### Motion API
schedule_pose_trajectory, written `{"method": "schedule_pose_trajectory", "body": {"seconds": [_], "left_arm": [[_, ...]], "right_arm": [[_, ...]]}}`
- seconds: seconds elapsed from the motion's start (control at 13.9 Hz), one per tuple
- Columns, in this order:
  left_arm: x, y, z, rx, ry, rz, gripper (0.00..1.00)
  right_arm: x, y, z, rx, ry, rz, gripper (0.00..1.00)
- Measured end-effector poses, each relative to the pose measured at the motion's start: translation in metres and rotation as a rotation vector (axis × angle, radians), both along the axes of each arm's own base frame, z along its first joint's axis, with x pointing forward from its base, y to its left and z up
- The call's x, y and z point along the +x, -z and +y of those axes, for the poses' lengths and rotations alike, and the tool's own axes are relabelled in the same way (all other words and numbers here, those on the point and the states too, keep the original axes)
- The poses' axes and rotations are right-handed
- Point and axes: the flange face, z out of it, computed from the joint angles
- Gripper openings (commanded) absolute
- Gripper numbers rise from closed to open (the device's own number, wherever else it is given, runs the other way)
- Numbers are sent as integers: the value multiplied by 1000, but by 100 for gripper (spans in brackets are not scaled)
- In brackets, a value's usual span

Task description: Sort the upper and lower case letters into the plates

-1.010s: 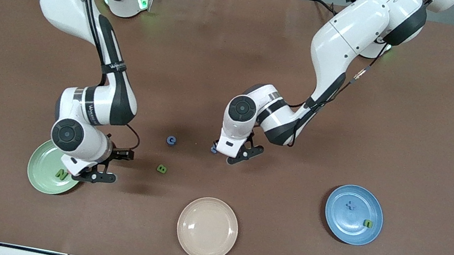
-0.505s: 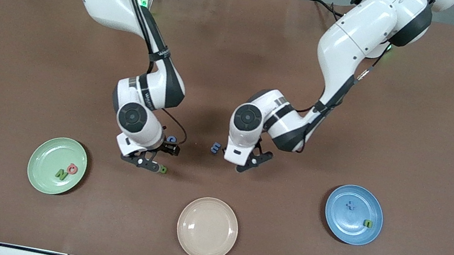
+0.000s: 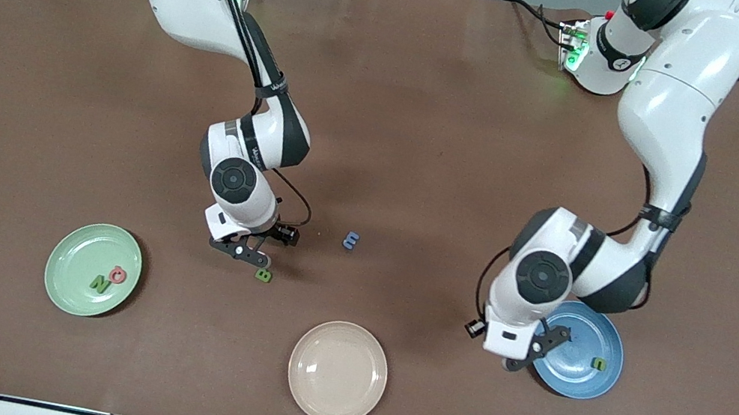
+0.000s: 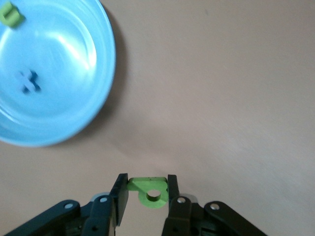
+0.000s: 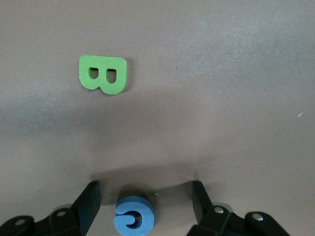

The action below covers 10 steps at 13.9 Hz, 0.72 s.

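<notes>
My left gripper [image 3: 531, 348] is over the table at the rim of the blue plate [image 3: 575, 377], shut on a green letter with a round hole [image 4: 152, 189]. That plate [image 4: 59, 98] holds a blue t [image 4: 27, 81] and a small green piece [image 3: 599, 364]. My right gripper [image 3: 248, 251] is open and low over the table. A blue G [image 5: 134, 216] lies between its fingers, untouched and hidden in the front view. A green B [image 3: 263, 275] lies just nearer the camera and shows in the right wrist view [image 5: 103, 73]. A blue m [image 3: 351, 240] lies mid-table. The pale green plate [image 3: 72, 262] holds a green N [image 3: 100, 282] and a red Q [image 3: 118, 275].
A cream-beige plate [image 3: 337, 371] sits near the table's front edge, between the two task plates. The brown table [image 3: 428, 134] stretches bare toward the robots' bases.
My right arm left the green plate, with the red Q now lying in it, and moved over the G. My left arm swung from beside the m to the blue plate's rim.
</notes>
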Motion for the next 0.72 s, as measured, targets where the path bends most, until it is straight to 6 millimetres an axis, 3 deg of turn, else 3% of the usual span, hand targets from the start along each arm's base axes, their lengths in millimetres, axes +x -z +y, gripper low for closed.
{"method": "schedule_pose_trajectory", "body": {"seconds": [0.14,0.29,0.36,0.43,0.51,0.58,0.72], "left_arm": [[11,3,38,11,71,14,2],[25,4,90,17,149,28,10],[30,4,116,18,178,36,24],[32,7,134,18,194,44,54],[33,11,144,18,200,53,92],[32,16,147,17,203,62,99],[30,19,140,12,212,67,99]], "right_arm": [[-3,-1,1,-1,-3,6,69],[-9,-3,5,-2,-11,12,55],[-11,-3,6,-3,-14,14,45],[-12,-4,7,-1,-15,14,36],[-12,-6,8,1,-16,11,27],[-13,-8,9,2,-17,11,19],[-13,-8,8,1,-16,13,4]]}}
